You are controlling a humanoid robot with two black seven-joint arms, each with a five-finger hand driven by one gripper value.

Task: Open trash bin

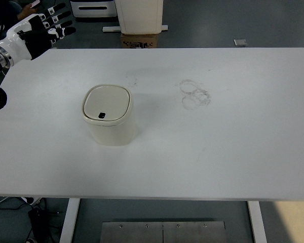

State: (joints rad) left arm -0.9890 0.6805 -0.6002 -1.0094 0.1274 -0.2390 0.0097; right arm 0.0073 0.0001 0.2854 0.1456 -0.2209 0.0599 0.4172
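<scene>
No legible text.
Dark print on cardboard box (pixel 139 40), upper centre of frame, behind table: too small to read.

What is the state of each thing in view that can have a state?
Bin: upright on the table, nothing touching it.
Lid: closed, flat on the bin.
Left hand: open, fingers spread, holding nothing, above the table's far left corner, far from the bin.
Table: white, with faint ring marks right of the bin.
</scene>
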